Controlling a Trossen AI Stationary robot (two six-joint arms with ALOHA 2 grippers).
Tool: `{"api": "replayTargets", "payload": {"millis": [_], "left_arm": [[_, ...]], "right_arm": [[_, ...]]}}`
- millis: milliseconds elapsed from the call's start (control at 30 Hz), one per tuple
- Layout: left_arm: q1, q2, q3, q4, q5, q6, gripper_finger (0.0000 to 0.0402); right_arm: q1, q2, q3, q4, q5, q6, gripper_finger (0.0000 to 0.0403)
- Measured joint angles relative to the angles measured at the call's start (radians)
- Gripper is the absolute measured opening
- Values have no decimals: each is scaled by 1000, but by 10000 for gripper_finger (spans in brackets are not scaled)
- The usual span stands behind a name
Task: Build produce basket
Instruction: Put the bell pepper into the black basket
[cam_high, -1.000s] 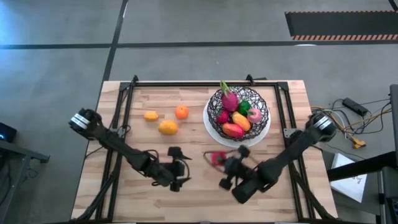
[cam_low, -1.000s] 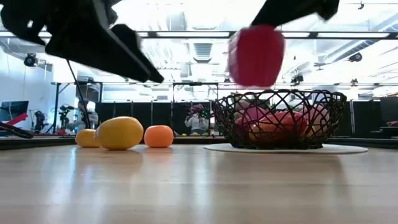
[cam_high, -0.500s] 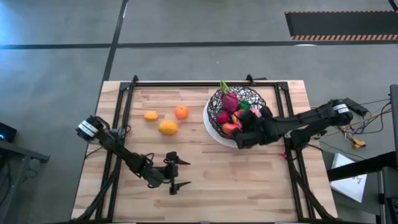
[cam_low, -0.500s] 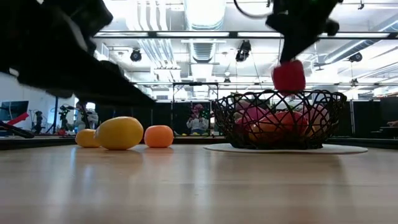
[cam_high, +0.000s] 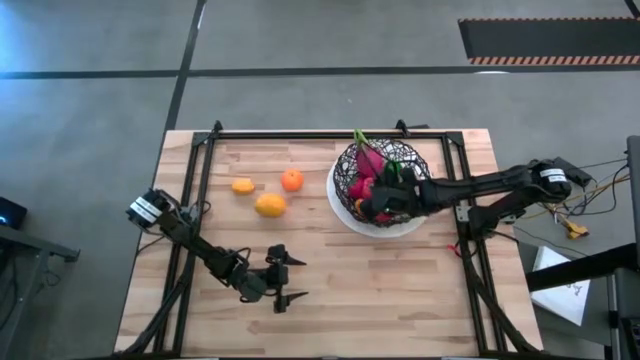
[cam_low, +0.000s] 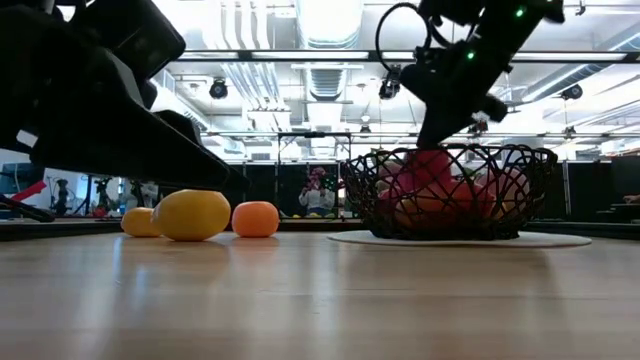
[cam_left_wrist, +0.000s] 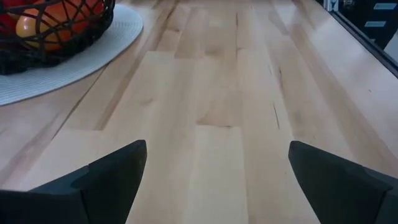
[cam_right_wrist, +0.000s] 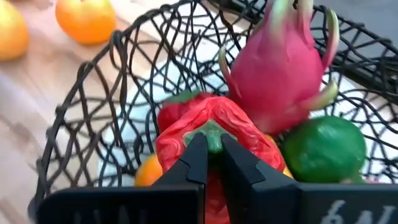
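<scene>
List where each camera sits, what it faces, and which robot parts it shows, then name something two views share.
High: overhead, facing down on the table, both arms, basket.
Low: at tabletop height, facing across to the basket and room; arms enter from above.
Left wrist: on the left arm, facing bare wood; left gripper with jaws open.
Right wrist: inside the basket; right gripper pinches a red pepper by its stem.
Shared: high and right wrist views both show the dragon fruit.

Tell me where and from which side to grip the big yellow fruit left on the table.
Take the big yellow fruit across its narrower middle, coming straight down from above. It lies flat on the table, oval, with clear wood on both long sides, and the open left tool is nearest.
</scene>
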Motion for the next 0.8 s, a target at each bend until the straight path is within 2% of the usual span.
{"api": "replayTargets", "payload": {"millis": [167, 333, 467, 633, 800], "left_arm": [[0, -1, 1, 5, 0, 0, 376], [0, -1, 3, 4, 0, 0, 376], [0, -1, 4, 3, 0, 0, 376], [0, -2, 5, 3, -1, 0, 376], [0, -2, 5, 3, -1, -1, 376]], "right_arm": [[-46, 0, -52, 125, -32, -17, 13], [-83, 0, -92, 123, -100, 8, 13], [-88, 0, -118, 122, -112, 33, 22], [-88, 0, -126, 123, -112, 35, 55], [-88, 0, -90, 89, -115, -23, 121]]}}
